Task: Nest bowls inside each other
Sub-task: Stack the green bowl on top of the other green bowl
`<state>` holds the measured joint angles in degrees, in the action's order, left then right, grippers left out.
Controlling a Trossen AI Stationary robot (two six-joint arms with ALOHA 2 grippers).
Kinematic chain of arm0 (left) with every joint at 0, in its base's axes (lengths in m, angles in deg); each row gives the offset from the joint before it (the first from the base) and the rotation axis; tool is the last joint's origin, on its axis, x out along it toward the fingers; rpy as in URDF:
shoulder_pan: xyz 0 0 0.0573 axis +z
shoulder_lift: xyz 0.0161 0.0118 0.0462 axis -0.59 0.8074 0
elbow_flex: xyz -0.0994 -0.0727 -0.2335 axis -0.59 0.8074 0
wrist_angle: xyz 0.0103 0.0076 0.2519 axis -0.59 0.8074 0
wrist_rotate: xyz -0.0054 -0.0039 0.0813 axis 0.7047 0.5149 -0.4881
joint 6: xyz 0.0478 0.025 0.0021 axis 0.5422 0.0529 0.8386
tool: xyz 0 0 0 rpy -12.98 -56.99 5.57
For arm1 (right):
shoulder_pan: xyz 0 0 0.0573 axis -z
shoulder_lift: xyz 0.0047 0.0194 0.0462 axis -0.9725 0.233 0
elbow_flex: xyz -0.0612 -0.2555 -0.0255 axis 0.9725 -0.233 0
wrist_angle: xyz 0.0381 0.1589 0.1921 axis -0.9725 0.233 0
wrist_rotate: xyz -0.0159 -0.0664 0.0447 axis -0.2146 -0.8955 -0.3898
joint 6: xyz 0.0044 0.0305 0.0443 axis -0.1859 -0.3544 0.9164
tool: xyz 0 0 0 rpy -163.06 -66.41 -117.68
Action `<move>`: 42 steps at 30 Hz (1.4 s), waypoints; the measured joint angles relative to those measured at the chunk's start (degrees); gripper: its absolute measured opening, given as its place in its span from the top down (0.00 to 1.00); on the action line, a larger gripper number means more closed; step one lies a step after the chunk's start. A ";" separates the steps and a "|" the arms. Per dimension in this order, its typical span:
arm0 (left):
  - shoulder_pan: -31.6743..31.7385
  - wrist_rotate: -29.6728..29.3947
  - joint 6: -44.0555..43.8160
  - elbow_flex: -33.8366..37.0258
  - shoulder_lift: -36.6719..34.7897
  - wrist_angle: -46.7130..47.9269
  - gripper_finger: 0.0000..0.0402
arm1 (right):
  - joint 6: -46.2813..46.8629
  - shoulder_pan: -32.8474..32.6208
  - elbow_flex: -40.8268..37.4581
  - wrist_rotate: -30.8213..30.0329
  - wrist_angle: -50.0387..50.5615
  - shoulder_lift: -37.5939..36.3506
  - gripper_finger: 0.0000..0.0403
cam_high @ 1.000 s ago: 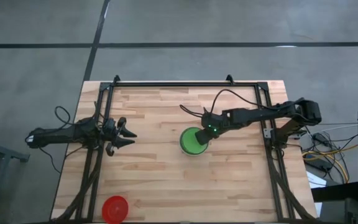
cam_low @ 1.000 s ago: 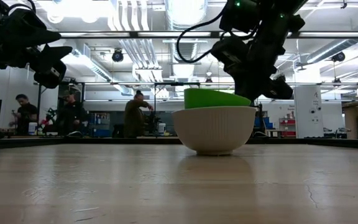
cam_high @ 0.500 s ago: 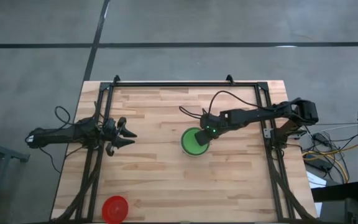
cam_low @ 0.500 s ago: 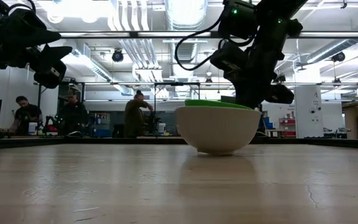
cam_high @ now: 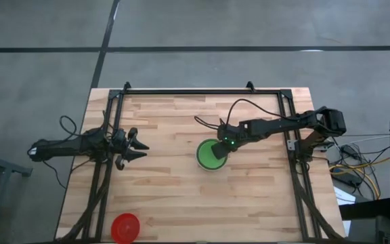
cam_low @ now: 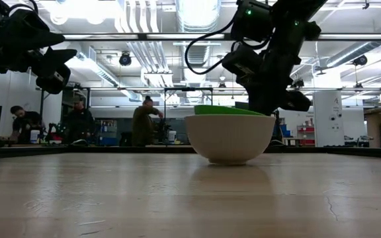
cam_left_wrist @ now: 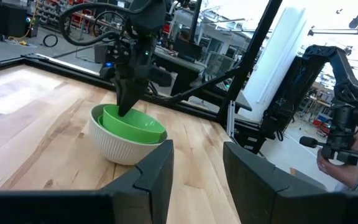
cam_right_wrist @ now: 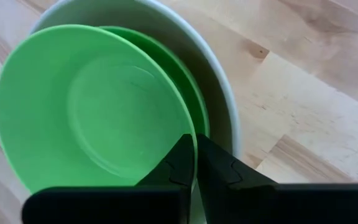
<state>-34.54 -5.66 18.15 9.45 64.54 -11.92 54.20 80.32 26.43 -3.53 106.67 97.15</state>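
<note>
the top green bowl [cam_right_wrist: 92,106] now sits low inside the white bowl [cam_low: 229,137] near the middle of the table [cam_high: 175,196]; a second ago it rode high and tilted above the white rim, and in the low view only a thin green sliver now shows over that rim. in the right wrist view a second green bowl [cam_right_wrist: 191,102] shows as a crescent beneath it, so at least two green ones are stacked in the white one; whether a third lies under them cannot be told. the top bowl still looks slightly off-centre, pushed toward one side of the stack.

the right gripper [cam_right_wrist: 194,158] has come down with the bowl and its fingers are pinched tight on the green rim, on the side nearest the right arm's base. judging by this, the bowl is seated or nearly so, and letting go looks like the step in hand.

the red bowl [cam_high: 125,227] sits alone at the table's near left corner, well apart from the stack, so it appears to be the piece left to nest.

the left gripper [cam_high: 135,148] hangs above the left part of the table with its fingers spread and nothing between them, unchanged over the last second, and nearer the red bowl than the right arm is.
</note>
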 joint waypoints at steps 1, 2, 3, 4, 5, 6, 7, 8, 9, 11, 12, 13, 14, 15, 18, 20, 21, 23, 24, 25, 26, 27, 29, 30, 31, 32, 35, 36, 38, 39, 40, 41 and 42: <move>0.01 0.00 -0.01 0.01 -0.02 0.00 0.64 | 0.02 -0.02 0.00 0.09 -0.03 0.00 0.97; 0.00 0.01 -0.01 0.00 -0.02 0.00 0.64 | 0.05 -0.02 0.00 0.10 -0.05 0.00 0.96; 0.01 0.02 0.00 0.00 -0.02 0.00 0.64 | 0.22 -0.02 0.00 0.12 -0.07 0.00 0.95; -0.01 0.02 -0.02 -0.01 -0.02 0.00 0.64 | 0.26 -0.02 0.00 0.12 -0.08 -0.02 0.93; -0.01 0.00 0.00 -0.01 -0.02 0.00 0.64 | 0.25 -0.02 0.00 0.12 -0.17 -0.02 0.91; 0.01 0.02 0.00 0.01 -0.02 0.00 0.64 | 0.28 -0.02 0.00 0.16 -0.27 -0.02 0.89; 0.01 0.02 0.00 -0.01 -0.02 0.00 0.64 | 0.28 -0.02 0.00 0.16 -0.27 -0.04 0.87; -0.01 0.01 0.00 0.01 -0.01 0.00 0.64 | 0.29 -0.02 0.00 0.16 -0.24 -0.04 0.85; 0.00 0.00 0.00 0.00 -0.02 0.00 0.64 | 0.34 -0.02 0.00 0.14 -0.24 -0.04 0.83; 0.00 0.02 -0.01 0.00 -0.02 0.00 0.64 | 0.44 -0.02 0.00 0.14 -0.27 -0.04 0.80; -0.01 0.00 0.00 0.01 -0.02 0.00 0.64 | 0.44 -0.02 0.00 0.14 -0.29 -0.04 0.79; 0.01 0.00 0.00 0.01 -0.02 0.00 0.64 | 0.44 -0.02 0.00 0.14 -0.29 -0.04 0.78; 0.01 0.02 0.00 -0.01 -0.02 0.00 0.64 | 0.44 -0.02 0.00 0.14 -0.29 -0.04 0.77; -0.01 0.00 0.00 0.01 -0.02 0.00 0.64 | 0.45 -0.02 0.00 0.14 -0.34 -0.04 0.76; 0.01 0.00 -0.01 0.01 -0.02 0.00 0.64 | 0.43 -0.02 0.29 0.13 -0.23 -0.04 0.76; -0.01 0.01 0.00 0.00 -0.02 0.00 0.64 | 0.21 -0.02 0.94 0.12 0.03 -0.06 0.76; -0.01 0.02 -0.01 0.01 -0.02 0.00 0.64 | 0.01 -0.02 1.21 0.10 0.09 -0.10 0.76; 0.01 0.02 0.00 0.01 -0.02 0.00 0.64 | -0.11 -0.02 1.86 -0.08 0.66 -0.11 0.77; 0.01 0.01 -0.02 -0.01 -0.02 0.00 0.64 | -0.35 0.01 2.16 -0.21 0.84 -0.11 0.77; 0.01 0.02 0.00 -0.01 -0.02 0.00 0.64 | -0.63 0.02 2.50 -0.38 1.18 -0.11 0.77; 0.01 0.02 0.00 -0.01 -0.02 0.00 0.64 | -0.98 0.02 2.94 -0.58 1.65 -0.11 0.77; -0.01 0.02 0.00 0.01 -0.02 0.00 0.64 | -1.18 0.02 3.32 -0.63 1.86 -0.11 0.76; 0.00 0.00 -0.01 0.00 -0.02 0.00 0.64 | -1.33 0.02 3.96 -0.76 2.52 -0.11 0.76; -0.01 0.01 0.00 0.01 -0.02 0.00 0.64 | -1.33 0.02 4.25 -0.78 3.12 -0.11 0.76; 0.00 0.00 -0.02 -0.01 -0.02 0.00 0.64 | -1.44 0.02 4.52 -0.87 3.58 -0.11 0.76; 0.00 0.01 -0.02 0.00 -0.02 0.00 0.64 | -1.54 0.00 4.80 -0.99 3.79 -0.11 0.77; 0.01 0.00 0.00 0.00 -0.02 0.00 0.64 | -1.53 0.00 5.12 -1.08 4.47 -0.13 0.77; -0.01 0.02 0.00 0.01 -0.02 0.00 0.64 | -1.54 0.00 5.14 -1.11 4.54 -0.13 0.77; 0.01 0.02 0.00 0.00 -0.02 0.00 0.64 | -1.55 -0.02 5.16 -1.17 4.54 -0.13 0.77; 0.00 0.01 0.00 -0.01 -0.02 0.00 0.64 | -1.50 -0.02 5.16 -1.17 4.54 -0.13 0.77; -0.01 0.01 0.00 0.01 -0.02 0.00 0.64 | -1.26 -0.02 5.16 -1.17 4.53 -0.13 0.77; -0.01 0.01 0.00 0.01 -0.02 0.00 0.64 | -0.96 -0.02 5.16 -1.17 4.54 -0.13 0.77; 0.00 0.02 0.00 0.00 -0.02 0.00 0.64 | -0.91 -0.02 5.16 -1.17 4.54 -0.13 0.76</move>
<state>-34.54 -5.64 18.15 9.45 64.52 -11.92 53.29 80.29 31.59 -4.70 111.21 97.02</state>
